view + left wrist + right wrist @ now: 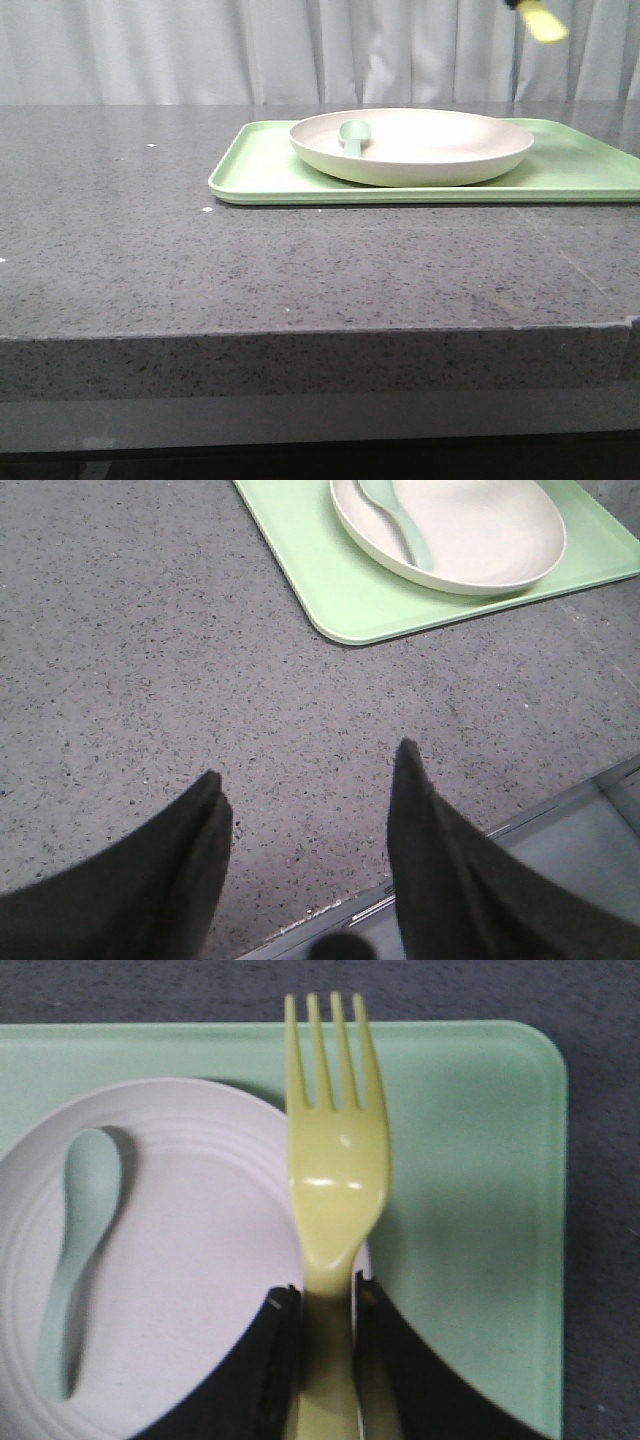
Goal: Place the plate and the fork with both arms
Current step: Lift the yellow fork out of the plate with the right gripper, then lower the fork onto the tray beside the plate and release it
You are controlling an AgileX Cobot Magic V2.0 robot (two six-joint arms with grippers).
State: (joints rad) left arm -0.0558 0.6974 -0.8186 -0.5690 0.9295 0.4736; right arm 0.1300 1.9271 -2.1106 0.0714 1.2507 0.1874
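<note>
The cream plate (412, 146) sits on the light-green tray (260, 168) with a pale green spoon (353, 134) lying in it. It also shows in the left wrist view (470, 535) and the right wrist view (170, 1260). My right gripper (326, 1295) is shut on the handle of the yellow fork (335, 1150) and holds it in the air above the plate's edge and the tray. In the front view only the end of the fork's handle (543, 22) shows at the top right. My left gripper (310, 775) is open and empty over the bare counter near its front edge.
The tray (330, 590) lies at the back right of the grey speckled counter (150, 230). The counter's front edge (400, 900) runs just under my left fingers. A grey curtain (200, 50) hangs behind.
</note>
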